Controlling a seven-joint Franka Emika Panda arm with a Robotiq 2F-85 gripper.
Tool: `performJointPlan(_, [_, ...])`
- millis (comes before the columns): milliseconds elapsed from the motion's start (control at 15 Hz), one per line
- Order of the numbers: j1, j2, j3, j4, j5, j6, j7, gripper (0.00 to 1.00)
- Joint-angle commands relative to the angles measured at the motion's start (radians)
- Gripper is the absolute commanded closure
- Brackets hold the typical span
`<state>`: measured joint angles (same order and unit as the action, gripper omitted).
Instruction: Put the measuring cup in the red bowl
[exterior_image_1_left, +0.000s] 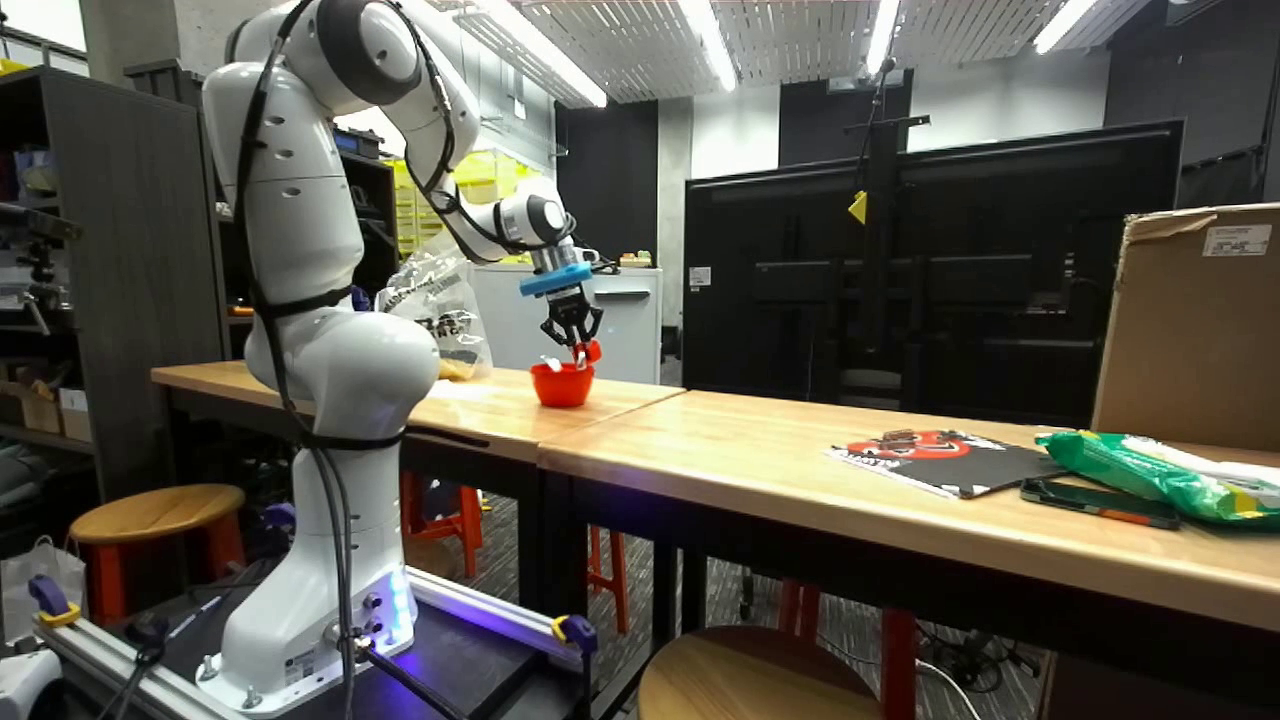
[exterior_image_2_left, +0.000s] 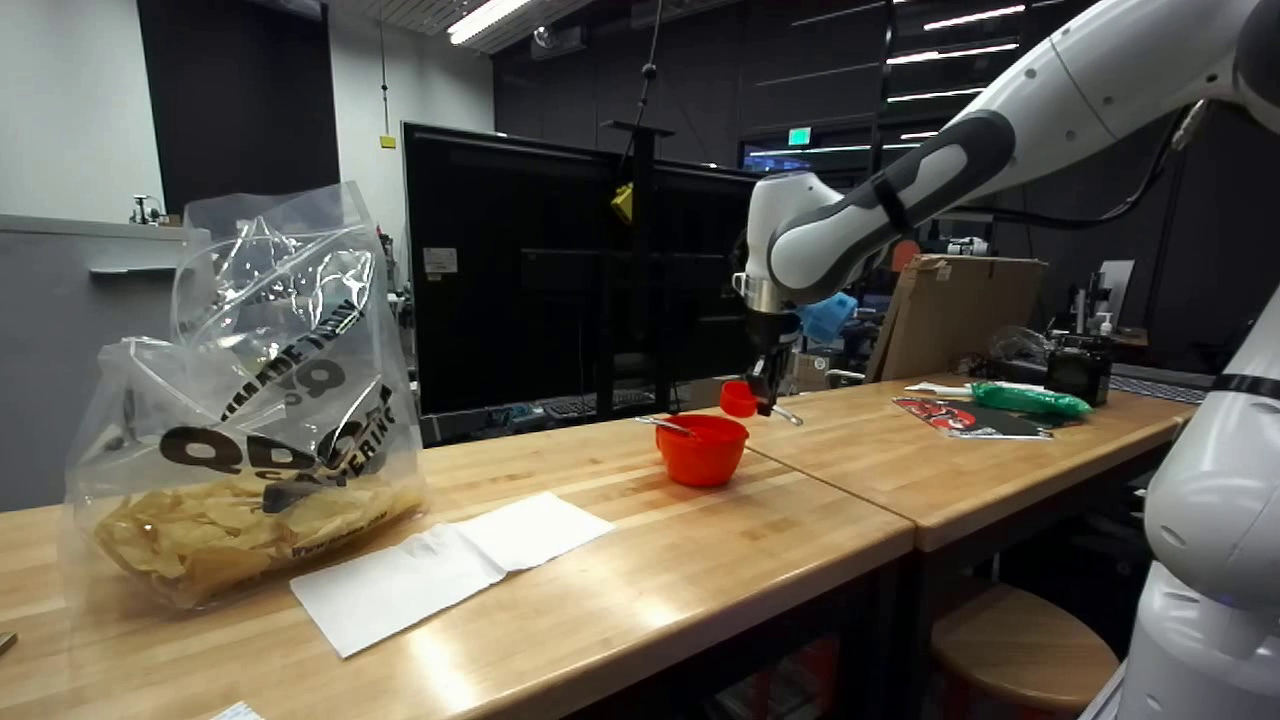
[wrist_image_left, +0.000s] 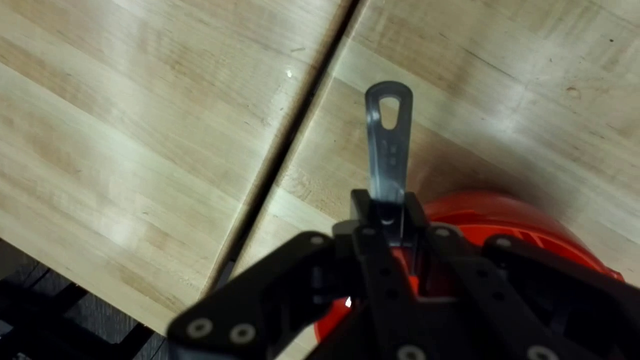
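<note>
Just right of centre in an exterior view, the end effector (exterior_image_2_left: 766, 405) is noted gripping the measuring cup (exterior_image_2_left: 738, 399) by its handle (exterior_image_2_left: 789, 415), suspended near the red bowl (exterior_image_2_left: 702, 460).

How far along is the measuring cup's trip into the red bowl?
Already done: the measuring cup is off the table, its grey handle gripped between the jaws.
In hand: the cup is held above rim height near the edge of the red bowl, as both exterior views show.
Left: it is not inside yet, so probably centring it over the bowl, lowering and letting go.
</note>
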<state>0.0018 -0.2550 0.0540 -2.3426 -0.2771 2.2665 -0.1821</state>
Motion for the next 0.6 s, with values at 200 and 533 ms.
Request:
performJointPlan(200, [0.033,-0.019,0.020,-0.026,-0.021,-0.010,0.018,0.96])
performJointPlan(533, [0.053,-0.015,0.039,-0.034,-0.023,-0.011,0.018,0.96])
